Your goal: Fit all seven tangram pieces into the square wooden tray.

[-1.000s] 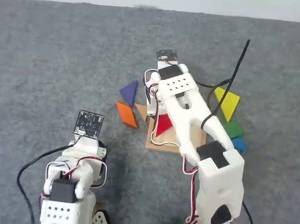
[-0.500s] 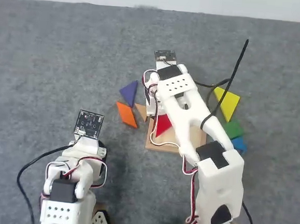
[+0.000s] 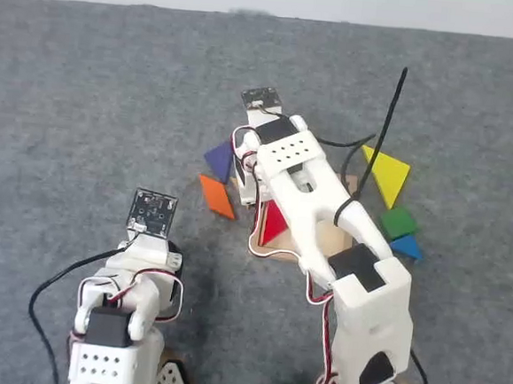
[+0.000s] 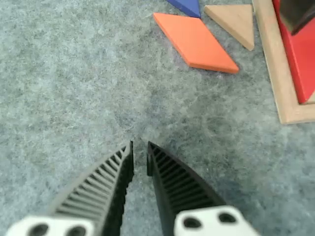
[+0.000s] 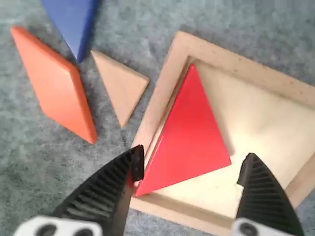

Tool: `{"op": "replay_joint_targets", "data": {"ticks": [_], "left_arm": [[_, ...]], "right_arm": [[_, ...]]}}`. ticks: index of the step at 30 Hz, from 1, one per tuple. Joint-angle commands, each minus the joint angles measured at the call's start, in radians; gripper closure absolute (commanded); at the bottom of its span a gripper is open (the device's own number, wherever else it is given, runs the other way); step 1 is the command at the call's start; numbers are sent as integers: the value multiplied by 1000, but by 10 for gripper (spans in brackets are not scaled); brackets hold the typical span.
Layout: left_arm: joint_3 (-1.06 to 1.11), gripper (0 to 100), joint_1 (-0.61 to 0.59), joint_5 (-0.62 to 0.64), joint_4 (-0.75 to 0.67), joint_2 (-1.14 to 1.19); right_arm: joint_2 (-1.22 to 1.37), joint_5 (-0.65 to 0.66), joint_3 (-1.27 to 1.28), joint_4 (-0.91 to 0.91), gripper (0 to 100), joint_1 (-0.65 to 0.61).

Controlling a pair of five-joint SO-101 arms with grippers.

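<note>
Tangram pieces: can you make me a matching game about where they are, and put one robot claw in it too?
Things:
1. red triangle
2. orange piece
3. yellow triangle
4. left gripper

Places:
A. over bare carpet, holding nothing
B. inside the tray
C. on the carpet, next to the tan triangle
D. close to the green piece

Pairs: 1-B, 2-C, 3-D, 4-A

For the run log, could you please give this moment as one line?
right pincer: open over red triangle in tray | left pincer: shut above carpet | outside tray: orange parallelogram, tan triangle
</note>
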Motion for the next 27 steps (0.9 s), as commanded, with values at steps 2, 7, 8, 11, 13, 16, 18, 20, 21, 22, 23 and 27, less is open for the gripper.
{"op": "replay_joint_targets", "data": {"ticks": [2, 7, 8, 11, 13, 16, 18, 20, 21, 22, 23, 27], "left_arm": [[-5, 953, -5, -8, 5, -17], [-5, 953, -5, -8, 5, -17], [-5, 953, -5, -8, 5, -17], [-5, 953, -5, -8, 5, -17], [-5, 953, -5, -8, 5, -17], [-5, 953, -5, -8, 5, -17], [-5, 953, -5, -8, 5, -17], [-5, 953, -5, -8, 5, -17], [-5, 953, -5, -8, 5, -17], [-5, 953, -5, -8, 5, -17], [-5, 953, -5, -8, 5, -17], [-5, 953, -5, -8, 5, -17]], "right_arm": [[-74, 32, -3, -7, 703, 30], [-219, 43, 143, -114, 868, 127], [-254, 43, 203, -159, 898, 137], [-367, 64, 414, -354, 959, 156], [-432, 118, 540, -472, 963, 163], [-461, 144, 623, -547, 963, 173], [-438, 146, 621, -547, 963, 180], [-409, 146, 620, -547, 963, 180], [-397, 146, 620, -547, 964, 176], [-389, 146, 620, -547, 964, 162], [-383, 146, 620, -547, 964, 151], [-361, 147, 621, -547, 964, 88]]}}
